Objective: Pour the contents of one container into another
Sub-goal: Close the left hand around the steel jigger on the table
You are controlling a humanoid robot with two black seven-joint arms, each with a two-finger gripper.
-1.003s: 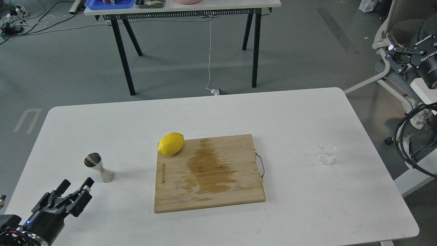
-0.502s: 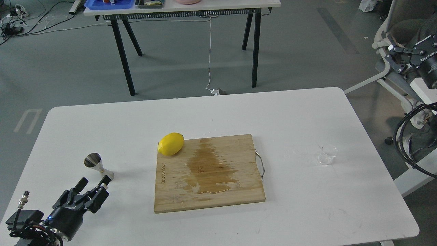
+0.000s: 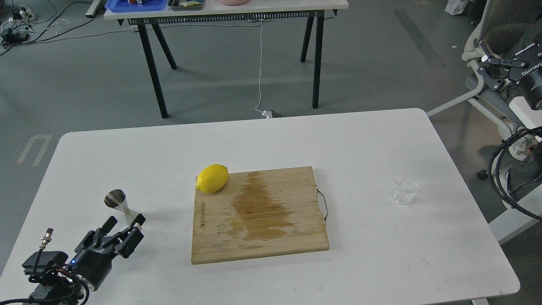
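The steel jigger [image 3: 117, 200] stands upright on the white table [image 3: 364, 140] at the near left. My left gripper [image 3: 126, 221] is open, its two black fingers reaching toward the jigger's base, which they partly hide. The small clear glass cup [image 3: 405, 192] stands alone at the table's right, with nothing near it. My right gripper [image 3: 485, 67] hangs off the table at the far right edge of the view, well above and behind the cup, and looks open and empty.
A wooden cutting board [image 3: 262, 220] with a wet stain and a metal handle lies mid-table. A yellow lemon [image 3: 212, 178] rests on its far left corner. Black cables [image 3: 504, 178] and a chair lie beyond the right edge.
My left gripper has moved forward and to the right, from short of the jigger to just short of it. The cup, the lemon and the board have not moved.
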